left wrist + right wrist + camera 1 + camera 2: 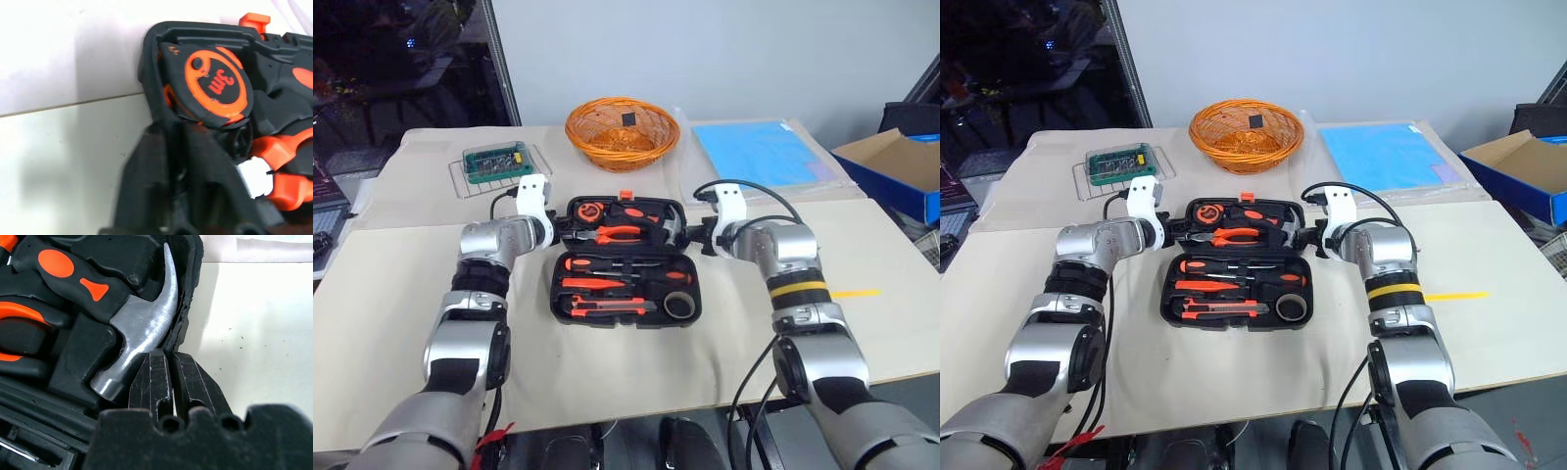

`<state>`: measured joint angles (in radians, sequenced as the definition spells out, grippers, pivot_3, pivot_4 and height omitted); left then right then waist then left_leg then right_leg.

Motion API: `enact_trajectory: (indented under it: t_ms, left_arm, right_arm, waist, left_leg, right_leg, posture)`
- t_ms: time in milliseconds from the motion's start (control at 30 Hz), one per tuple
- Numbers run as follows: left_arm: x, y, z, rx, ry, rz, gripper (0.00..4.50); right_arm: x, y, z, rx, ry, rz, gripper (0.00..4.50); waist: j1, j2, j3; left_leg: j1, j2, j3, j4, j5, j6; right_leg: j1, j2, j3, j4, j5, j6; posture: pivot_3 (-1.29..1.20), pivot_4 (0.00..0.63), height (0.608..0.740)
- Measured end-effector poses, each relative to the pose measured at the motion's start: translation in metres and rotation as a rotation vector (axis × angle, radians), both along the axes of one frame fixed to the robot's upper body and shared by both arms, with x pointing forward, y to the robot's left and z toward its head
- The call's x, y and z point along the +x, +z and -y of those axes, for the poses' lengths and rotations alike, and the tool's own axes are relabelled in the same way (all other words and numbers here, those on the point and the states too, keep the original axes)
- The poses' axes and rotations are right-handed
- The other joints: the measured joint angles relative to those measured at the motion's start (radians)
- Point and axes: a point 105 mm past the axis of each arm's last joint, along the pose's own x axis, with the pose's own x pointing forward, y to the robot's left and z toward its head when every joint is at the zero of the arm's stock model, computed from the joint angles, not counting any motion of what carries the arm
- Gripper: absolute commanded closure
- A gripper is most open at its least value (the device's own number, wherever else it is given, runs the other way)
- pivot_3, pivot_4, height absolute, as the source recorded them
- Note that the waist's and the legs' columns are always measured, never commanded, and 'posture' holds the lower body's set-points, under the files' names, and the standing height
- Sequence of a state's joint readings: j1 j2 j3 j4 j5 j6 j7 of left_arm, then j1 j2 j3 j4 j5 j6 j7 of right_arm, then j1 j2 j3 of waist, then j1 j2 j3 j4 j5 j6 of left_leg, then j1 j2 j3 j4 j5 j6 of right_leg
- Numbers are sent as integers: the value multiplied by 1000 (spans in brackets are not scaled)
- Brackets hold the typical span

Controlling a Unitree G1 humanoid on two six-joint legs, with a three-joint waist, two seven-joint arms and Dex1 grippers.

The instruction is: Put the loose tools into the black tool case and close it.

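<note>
The surface (401, 294) carries a beige cloth. One black case (558, 294) lies open at its centre, with the lid half farther from the robot and the base half nearer.

The left hand (560, 233) is at the lid's left edge and the right hand (697, 238) at its right edge. In the left wrist view the left fingers (151, 181) are drawn together on the lid's rim beside the tape measure. In the right wrist view the right fingers (151, 382) stand pressed together against the lid's rim beside the hammer head. Both hands are closed on the case rim.

The lid holds one pair of pliers (619, 234), one hammer (142, 328) and one tape measure (215, 81). In the head views the hammer is partly covered by the right hand.

The base holds two long screwdrivers (607, 263), one utility knife (607, 307) and one tape ring (679, 305). A small orange tool (676, 276) lies at the left of the base; its outline is hard to make out.

One orange latch (626, 195) projects from the lid's far edge.

Behind the case stand one wicker basket (622, 132), with a small dark item inside too small to identify, one green bit box (494, 164) on the left and one blue sheet (759, 152) on the right. One blue-sided cardboard box (896, 166) sits at the right, cut off by the frame edge.
</note>
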<state>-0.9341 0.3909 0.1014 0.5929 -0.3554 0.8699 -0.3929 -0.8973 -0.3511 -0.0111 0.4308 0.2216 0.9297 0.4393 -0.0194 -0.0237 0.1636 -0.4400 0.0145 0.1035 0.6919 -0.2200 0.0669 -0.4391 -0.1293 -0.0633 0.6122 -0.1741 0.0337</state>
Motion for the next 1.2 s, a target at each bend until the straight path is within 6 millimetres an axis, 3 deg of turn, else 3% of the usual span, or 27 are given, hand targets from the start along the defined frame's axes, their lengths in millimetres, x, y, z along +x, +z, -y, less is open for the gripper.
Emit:
enact_trajectory:
  t_ms: [133, 367, 600, 667, 733, 867, 1000, 1067, 1100, 1167, 1200]
  left_arm:
    - [-20, 1, -4, -31, -17, 6, 4488]
    - [-16, 11, -4, 24, -26, 149, 4488]
    - [-23, 49, -5, 367, -163, 649, 4488]
    - [-31, 53, -2, 462, -215, 771, 4488]
    - [-40, 47, -1, 535, -267, 834, 4488]
    - [-52, 40, -1, 595, -338, 880, 4488]
    - [-65, 30, -1, 586, -414, 846, 4488]
    - [-74, 26, -3, 517, -459, 776, 3776]
    - [-77, 25, -6, 486, -471, 738, 3520]
    - [-95, 7, -17, 383, -557, 524, 2739]
    - [-104, -3, -23, 356, -590, 433, 2383]
  right_arm:
    - [-10, 2, -3, -33, 56, 41, 4500]
    - [2, 9, -7, -136, 106, 225, 4500]
    - [7, 47, 0, -110, 138, 541, 4500]
    - [-2, 48, 6, -117, 145, 586, 4500]
    - [-19, 36, 12, -130, 163, 620, 4500]
    - [-48, 23, 19, -174, 205, 670, 4500]
    - [-71, 12, 25, -223, 255, 666, 4500]
    - [-82, 8, 27, -239, 277, 657, 4500]
    - [-86, 6, 28, -248, 290, 653, 3754]
    - [-101, 2, 33, -294, 333, 632, 3143]
    - [-106, 0, 36, -316, 353, 618, 3059]
  waist:
    - [0, 0, 0]
    - [4, 0, 4]
    - [6, 0, 13]
    - [10, 0, 13]
    - [16, 0, 13]
    - [18, 0, 13]
    - [20, 0, 13]
    - [21, 0, 13]
    - [21, 0, 13]
    - [16, 1, 13]
    - [14, 1, 13]
  left_leg:
    - [-1, 0, 1, -1, 1, -6]
    - [-1, -1, 1, -1, 1, -5]
    - [-6, 0, 4, -3, 4, -9]
    - [-7, 0, 5, -7, 4, -9]
    - [-7, 0, 7, -9, 4, -9]
    - [-8, -1, 10, -10, 3, -8]
    - [1, 0, 9, -9, 1, -4]
    - [3, 1, 8, -8, -3, 2]
    - [4, 1, 8, -8, -2, 1]
    - [7, 2, 7, -8, -1, 0]
    - [8, 2, 8, -8, -1, -1]
  right_leg:
    - [0, 0, 0, 0, 0, 0]
    - [-2, 0, 0, -2, 0, 0]
    - [-9, 0, 1, 0, 1, -2]
    - [-9, 0, 1, -2, 1, -2]
    - [-10, -1, 0, -3, 1, -1]
    - [-12, -1, 0, -4, 0, 0]
    - [-3, -1, -1, -4, -1, 1]
    - [-1, -2, -1, -8, -3, 5]
    - [-1, -2, 0, -8, -5, 7]
    - [0, -2, 0, -5, -6, 7]
    - [0, -2, 1, -3, -6, 6]
  posture:
    - [0, 150, 740]
    - [0, 150, 740]
    - [0, 150, 740]
    - [0, 150, 740]
    - [0, 150, 740]
    - [0, 150, 740]
    - [0, 150, 740]
    - [0, 150, 740]
    - [0, 150, 740]
    - [0, 150, 740]
    - [0, 150, 740]
